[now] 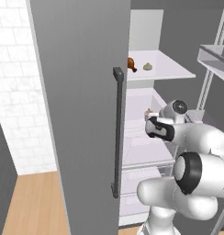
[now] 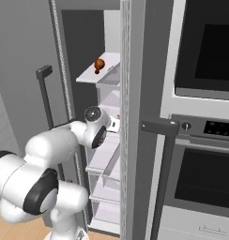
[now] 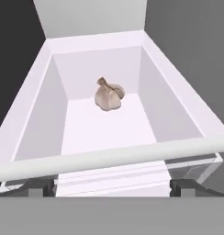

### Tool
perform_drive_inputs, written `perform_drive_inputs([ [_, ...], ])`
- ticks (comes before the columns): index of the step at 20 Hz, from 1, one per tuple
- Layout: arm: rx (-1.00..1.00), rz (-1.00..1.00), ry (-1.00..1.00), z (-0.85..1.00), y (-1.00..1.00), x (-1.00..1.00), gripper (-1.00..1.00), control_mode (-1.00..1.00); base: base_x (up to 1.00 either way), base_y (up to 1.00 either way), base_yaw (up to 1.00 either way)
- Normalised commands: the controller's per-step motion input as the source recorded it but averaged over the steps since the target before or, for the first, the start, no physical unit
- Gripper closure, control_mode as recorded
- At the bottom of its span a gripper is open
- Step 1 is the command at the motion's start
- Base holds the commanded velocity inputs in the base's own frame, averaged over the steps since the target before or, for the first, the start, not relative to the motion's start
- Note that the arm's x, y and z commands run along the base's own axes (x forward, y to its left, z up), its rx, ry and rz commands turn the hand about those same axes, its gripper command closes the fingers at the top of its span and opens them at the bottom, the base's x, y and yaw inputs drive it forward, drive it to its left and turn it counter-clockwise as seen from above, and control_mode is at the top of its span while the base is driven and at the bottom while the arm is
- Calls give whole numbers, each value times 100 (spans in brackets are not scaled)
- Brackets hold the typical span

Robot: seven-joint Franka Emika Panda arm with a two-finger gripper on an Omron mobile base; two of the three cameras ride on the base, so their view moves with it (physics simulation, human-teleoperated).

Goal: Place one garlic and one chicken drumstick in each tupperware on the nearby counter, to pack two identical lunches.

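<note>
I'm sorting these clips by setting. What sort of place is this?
A simulated home kitchen, seen at an open fridge: a garlic bulb lies in a white drawer, a chicken drumstick sits on a shelf above, and a built-in oven stands alongside.

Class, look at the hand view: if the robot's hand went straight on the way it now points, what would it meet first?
Probably the garlic lying in the white fridge bin, since it sits near the middle of the view between the open hand's fingertips. Depth is unclear, so the bin's front rim below might be brushed first.
</note>
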Motion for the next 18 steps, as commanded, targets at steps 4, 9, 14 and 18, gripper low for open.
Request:
perform_drive_inputs([
  [4,2,0,9,0,0,67,-100,-100,0,0,0],
  [9,0,0,2,-4,0,48,-100,-100,0,0,0],
  [14,0,0,7,-18,0,38,-100,-100,0,0,0],
  [18,0,0,6,-29,-1,39,-100,-100,0,0,0],
])
